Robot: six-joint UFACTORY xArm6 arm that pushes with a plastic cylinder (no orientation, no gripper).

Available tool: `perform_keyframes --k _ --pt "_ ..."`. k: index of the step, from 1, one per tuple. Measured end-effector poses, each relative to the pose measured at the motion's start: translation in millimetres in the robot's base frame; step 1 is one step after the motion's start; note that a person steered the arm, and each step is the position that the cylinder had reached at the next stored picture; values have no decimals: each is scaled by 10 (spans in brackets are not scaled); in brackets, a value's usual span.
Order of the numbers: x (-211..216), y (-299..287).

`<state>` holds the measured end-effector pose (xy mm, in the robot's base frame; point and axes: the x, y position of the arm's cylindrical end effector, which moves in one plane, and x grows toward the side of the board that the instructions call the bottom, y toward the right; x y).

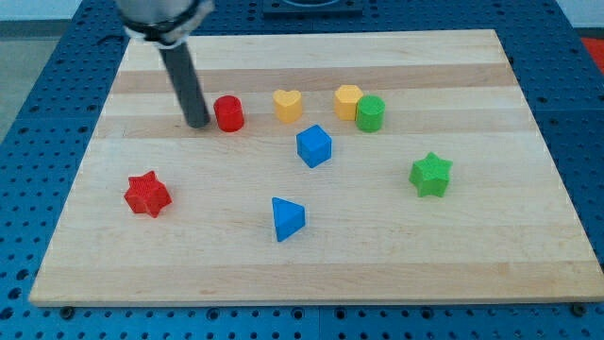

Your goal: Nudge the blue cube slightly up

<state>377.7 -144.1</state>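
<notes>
The blue cube sits near the middle of the wooden board. My tip rests on the board at the view's upper left, well to the left of and a little above the blue cube. The red cylinder stands just right of my tip, between it and the cube. My tip touches no block that I can tell.
A yellow heart, a yellow hexagon block and a green cylinder sit above the blue cube. A green star is at the right, a blue triangle below, a red star at the left.
</notes>
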Motion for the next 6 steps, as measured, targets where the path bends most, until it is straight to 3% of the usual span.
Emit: perform_keyframes --k 2,4,6 --pt "3 638" --pt "597 185" --pt "871 1025"
